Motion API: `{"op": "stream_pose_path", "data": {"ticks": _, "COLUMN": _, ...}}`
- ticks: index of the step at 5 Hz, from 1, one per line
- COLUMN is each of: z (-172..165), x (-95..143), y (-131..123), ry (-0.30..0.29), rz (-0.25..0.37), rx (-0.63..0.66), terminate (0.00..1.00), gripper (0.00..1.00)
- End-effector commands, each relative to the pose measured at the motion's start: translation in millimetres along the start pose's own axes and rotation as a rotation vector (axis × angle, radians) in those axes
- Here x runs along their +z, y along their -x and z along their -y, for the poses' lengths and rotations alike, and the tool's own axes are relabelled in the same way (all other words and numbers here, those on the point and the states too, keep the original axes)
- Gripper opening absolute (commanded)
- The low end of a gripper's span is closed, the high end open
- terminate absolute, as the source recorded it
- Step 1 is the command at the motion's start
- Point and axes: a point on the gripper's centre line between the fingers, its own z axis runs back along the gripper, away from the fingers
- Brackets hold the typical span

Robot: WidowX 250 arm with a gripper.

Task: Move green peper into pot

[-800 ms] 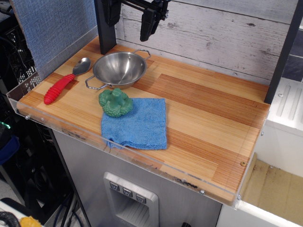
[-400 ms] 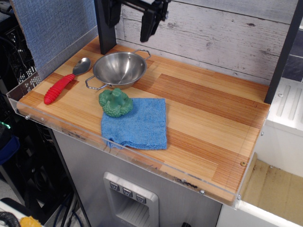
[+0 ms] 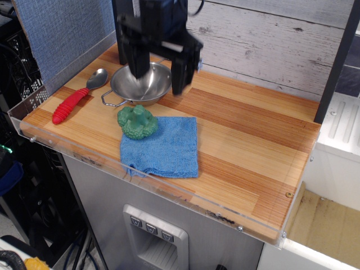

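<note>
Black gripper (image 3: 160,72) hangs spread wide, empty, over the shiny round steel pot (image 3: 140,90). Lumpy dark-green toy pepper (image 3: 136,121) sits on blue cloth's (image 3: 164,147) corner, just beside the pot.

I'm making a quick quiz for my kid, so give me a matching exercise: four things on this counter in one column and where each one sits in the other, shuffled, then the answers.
Things:
1. green peper
2. pot
3. spoon
4. blue cloth

Places:
A. farthest left, red handle toward the front edge
B. under the open gripper
C. on the cloth's back left corner
D. flat on the wood near the front edge

Pairs: 1-C, 2-B, 3-A, 4-D
</note>
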Motion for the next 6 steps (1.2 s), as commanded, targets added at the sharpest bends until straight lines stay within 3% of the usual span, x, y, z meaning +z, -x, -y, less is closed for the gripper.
{"op": "stream_pose_path", "data": {"ticks": 1, "z": -5.9, "x": 13.3, "y": 16.1, "ry": 0.006, "rz": 0.092, "rx": -0.047, "terminate": 0.0, "gripper": 1.0}}
{"op": "stream_pose_path", "data": {"ticks": 3, "z": -29.3, "x": -10.0, "y": 6.6, "ry": -0.067, "rz": -0.014, "rx": -0.031, "terminate": 0.0, "gripper": 1.0}}
{"op": "stream_pose_path", "data": {"ticks": 6, "z": -29.0, "x": -49.9, "y": 6.3, "ry": -0.097, "rz": -0.125, "rx": -0.08, "terminate": 0.0, "gripper": 1.0}}
